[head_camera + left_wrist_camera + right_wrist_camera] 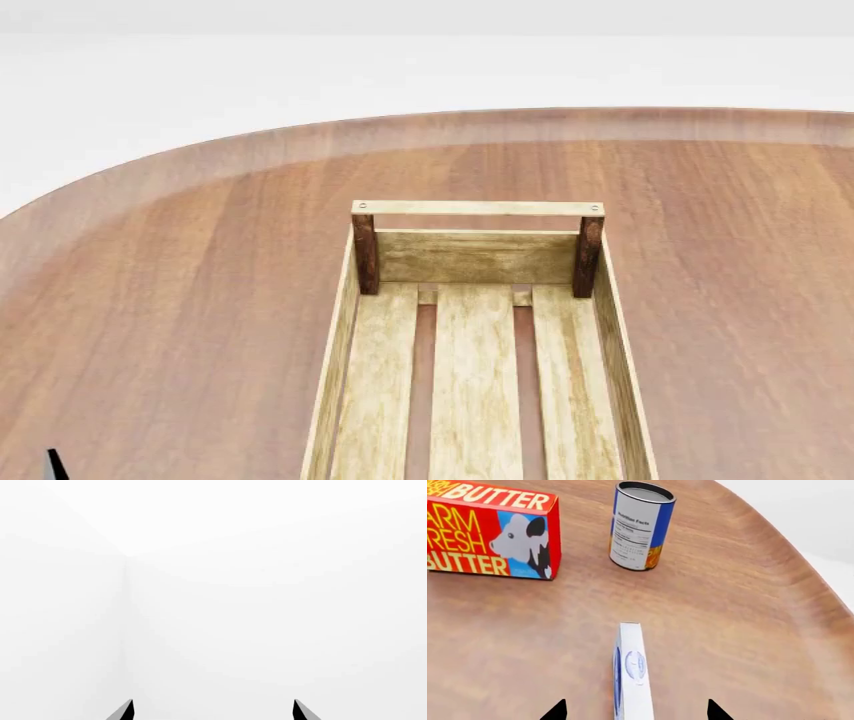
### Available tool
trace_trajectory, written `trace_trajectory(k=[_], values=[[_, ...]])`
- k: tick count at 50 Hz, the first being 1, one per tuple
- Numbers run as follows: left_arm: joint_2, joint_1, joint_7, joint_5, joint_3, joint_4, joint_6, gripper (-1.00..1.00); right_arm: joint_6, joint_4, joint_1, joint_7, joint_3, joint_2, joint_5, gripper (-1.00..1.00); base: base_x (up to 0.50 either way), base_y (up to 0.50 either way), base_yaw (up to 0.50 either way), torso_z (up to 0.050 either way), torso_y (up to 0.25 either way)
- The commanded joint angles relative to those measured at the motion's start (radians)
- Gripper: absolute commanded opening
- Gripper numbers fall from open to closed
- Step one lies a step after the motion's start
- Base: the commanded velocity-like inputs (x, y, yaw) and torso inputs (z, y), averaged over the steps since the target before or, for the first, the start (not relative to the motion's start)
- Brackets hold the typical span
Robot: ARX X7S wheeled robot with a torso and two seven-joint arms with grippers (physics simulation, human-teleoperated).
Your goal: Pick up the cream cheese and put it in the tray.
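Right claw [635, 711] hung with jaws apart, astride the thin white cream-cheese box with its blue oval logo [630, 672], standing on edge on the brown wooden table [740, 630] — light, stiff cardboard, best pinched across its flat faces.

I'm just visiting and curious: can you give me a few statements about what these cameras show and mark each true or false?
1. The tray holds nothing. True, in the part the head view shows.
2. The cream cheese lies flat on its broad face. False: it stands on a thin edge.
3. The right gripper has its fingers spread either side of the cream cheese. True.
4. The can has tipped over. False: it stands upright.
5. The left wrist camera shows the butter box. False: only white background.
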Motion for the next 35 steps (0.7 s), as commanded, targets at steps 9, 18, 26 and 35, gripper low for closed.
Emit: trace_trajectory(k=[9, 18, 26, 35], values=[[-0.003, -0.006, -0.005, -0.002, 0.005, -0.012, 0.004, 1.00, -0.036, 0.087, 0.020, -0.016, 0.001, 0.002, -0.002, 1.00, 0.00, 0.00, 0.00, 0.000, 0.000], [-0.004, -0.008, -0.007, -0.002, 0.007, -0.012, 0.003, 1.00, -0.069, 0.169, 0.051, -0.031, -0.006, 0.001, -0.012, 1.00, 0.00, 0.00, 0.00, 0.000, 0.000], [-0.005, -0.007, -0.010, 0.001, 0.010, -0.012, 0.004, 1.00, -0.084, 0.208, 0.062, -0.039, -0.009, 0.001, -0.015, 1.00, 0.00, 0.00, 0.00, 0.000, 0.000], [-0.007, -0.007, -0.013, 0.001, 0.010, -0.012, 0.004, 1.00, -0.097, 0.241, 0.075, -0.047, -0.016, 0.001, -0.019, 1.00, 0.00, 0.00, 0.00, 0.000, 0.000]])
